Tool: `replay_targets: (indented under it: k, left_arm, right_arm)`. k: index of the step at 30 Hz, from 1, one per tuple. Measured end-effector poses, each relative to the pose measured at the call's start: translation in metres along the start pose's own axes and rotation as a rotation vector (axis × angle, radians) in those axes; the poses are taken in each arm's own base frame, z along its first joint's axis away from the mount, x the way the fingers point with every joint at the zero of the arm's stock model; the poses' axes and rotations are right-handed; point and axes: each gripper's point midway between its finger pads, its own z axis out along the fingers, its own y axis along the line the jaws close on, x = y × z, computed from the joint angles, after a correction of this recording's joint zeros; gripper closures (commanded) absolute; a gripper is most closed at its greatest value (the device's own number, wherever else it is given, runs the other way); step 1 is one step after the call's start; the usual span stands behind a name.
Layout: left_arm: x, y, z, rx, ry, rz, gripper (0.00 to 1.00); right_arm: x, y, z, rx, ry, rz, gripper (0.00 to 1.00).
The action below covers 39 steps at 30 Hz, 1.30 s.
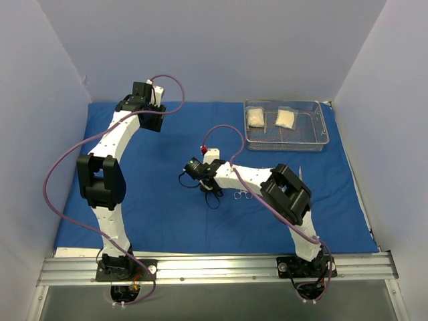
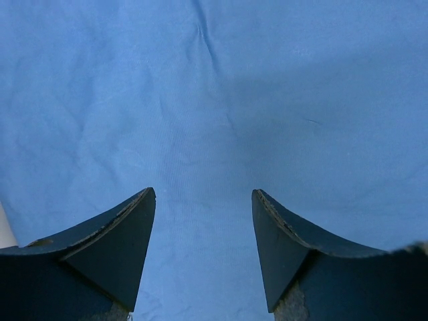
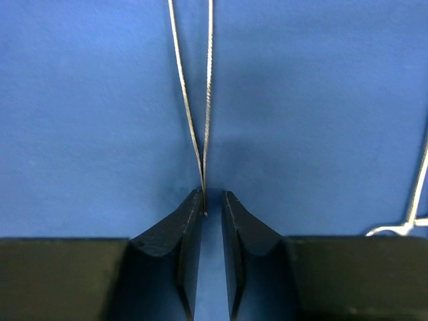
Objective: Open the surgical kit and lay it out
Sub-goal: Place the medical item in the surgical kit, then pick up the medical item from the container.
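Observation:
The blue cloth wrap [image 1: 167, 207] lies spread flat over the table. The wire-mesh steel tray [image 1: 322, 137] stands at the back right and holds two white gauze packets [image 1: 256, 118] [image 1: 285, 119]. My right gripper [image 1: 192, 170] [image 3: 212, 194] is low over the middle of the cloth, its jaws a narrow gap apart. The closed end of the silver tweezers [image 3: 195, 100] lies in that gap, against the left finger only. A scissor-handled clamp [image 1: 242, 195] [image 3: 414, 200] lies just right of it. My left gripper [image 1: 148, 110] [image 2: 204, 194] hangs open over bare cloth at the back left.
Pale walls close in the table on the left, back and right. A metal rail [image 1: 214, 267] with both arm bases runs along the near edge. The right arm's elbow [image 1: 286, 192] reaches over the cloth near the clamp.

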Motion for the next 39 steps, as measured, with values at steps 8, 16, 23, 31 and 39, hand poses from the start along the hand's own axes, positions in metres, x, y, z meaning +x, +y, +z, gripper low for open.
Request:
replay_targets:
  k: [8,16,23,31,39]
  left_arm:
    - [0.002,0.0,0.001,0.001,0.004,0.015,0.31]
    - [0.002,0.001,0.001,0.001,0.003,0.023,0.31]
    - [0.002,0.008,-0.001,-0.005,0.009,0.033,0.31]
    - [-0.012,0.037,-0.006,0.01,0.014,-0.02,0.31]
    - [0.014,0.051,0.002,0.009,0.111,-0.019,0.31]
  right_arm:
    - [-0.017,0.005,-0.022,-0.022,-0.015,-0.057,0.72]
    - [-0.112,0.015,-0.086,-0.161,-0.174,-0.005,0.72]
    - [-0.216,-0.082,-0.079,-0.051,-0.28,0.133,0.78]
    - [-0.29,-0.17,-0.039,0.095,-0.318,0.176,0.87]
    - [-0.269,-0.205,0.054,0.153,-0.158,0.142,0.88]
